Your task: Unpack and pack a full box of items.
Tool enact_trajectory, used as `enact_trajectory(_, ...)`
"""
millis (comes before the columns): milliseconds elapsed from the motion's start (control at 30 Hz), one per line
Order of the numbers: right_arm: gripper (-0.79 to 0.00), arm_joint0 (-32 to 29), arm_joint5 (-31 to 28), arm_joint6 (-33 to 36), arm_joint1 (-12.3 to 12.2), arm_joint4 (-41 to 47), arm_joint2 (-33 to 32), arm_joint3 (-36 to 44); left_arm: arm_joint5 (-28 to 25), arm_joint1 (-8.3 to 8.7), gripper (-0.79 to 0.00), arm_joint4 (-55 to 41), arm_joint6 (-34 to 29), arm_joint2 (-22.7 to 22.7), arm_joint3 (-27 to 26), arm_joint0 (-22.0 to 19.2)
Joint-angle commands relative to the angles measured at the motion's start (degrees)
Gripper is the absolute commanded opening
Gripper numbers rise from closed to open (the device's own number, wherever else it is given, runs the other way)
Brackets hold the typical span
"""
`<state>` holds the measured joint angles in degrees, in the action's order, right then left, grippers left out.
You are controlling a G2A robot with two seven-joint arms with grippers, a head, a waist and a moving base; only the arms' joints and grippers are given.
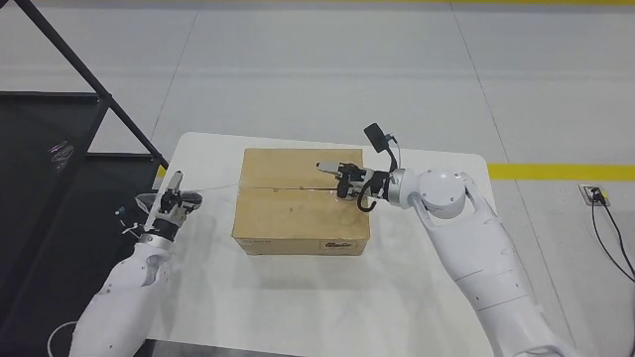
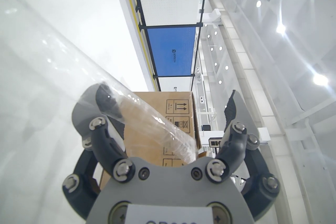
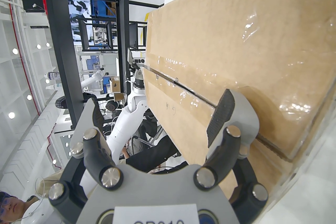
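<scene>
Seeing box (image 1: 301,203) shut — my right gripper (image 3: 160,104) spread above its top. Off its side, left gripper (image 2: 168,93) spread, tape (image 2: 147,114) clinging.

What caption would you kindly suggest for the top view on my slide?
Right end effector open above a closed cardboard box on a white table.

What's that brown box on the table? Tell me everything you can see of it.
The box is plain brown cardboard, flat on the white table. Its top flaps are shut, meeting at a middle seam, with shiny clear tape over them; one strip stretches off an end to the open left gripper. Handling symbols are printed on one side. The open right gripper is over the top by the seam.
</scene>
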<state>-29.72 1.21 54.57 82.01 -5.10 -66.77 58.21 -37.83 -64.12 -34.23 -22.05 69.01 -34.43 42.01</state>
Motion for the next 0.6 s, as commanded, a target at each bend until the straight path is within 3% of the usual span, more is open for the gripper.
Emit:
enact_trajectory(0,0.000,0.18,0.02,-0.02,-0.04,0.05,0.19,-0.06,-3.14,0.04,0.000,0.74,0.43,0.69,0.22,-0.58)
enact_trajectory(300,0.000,0.67,-0.41,-0.24,-0.19,0.59,0.89,0.35,-11.93,1.58,0.000,8.85,4.12,4.83,-5.64,0.40)
enact_trajectory(567,0.000,0.86,-0.57,-0.75,-0.44,0.59,1.19,1.17,-11.20,3.54,0.000,20.39,11.28,10.91,-21.56,7.23)
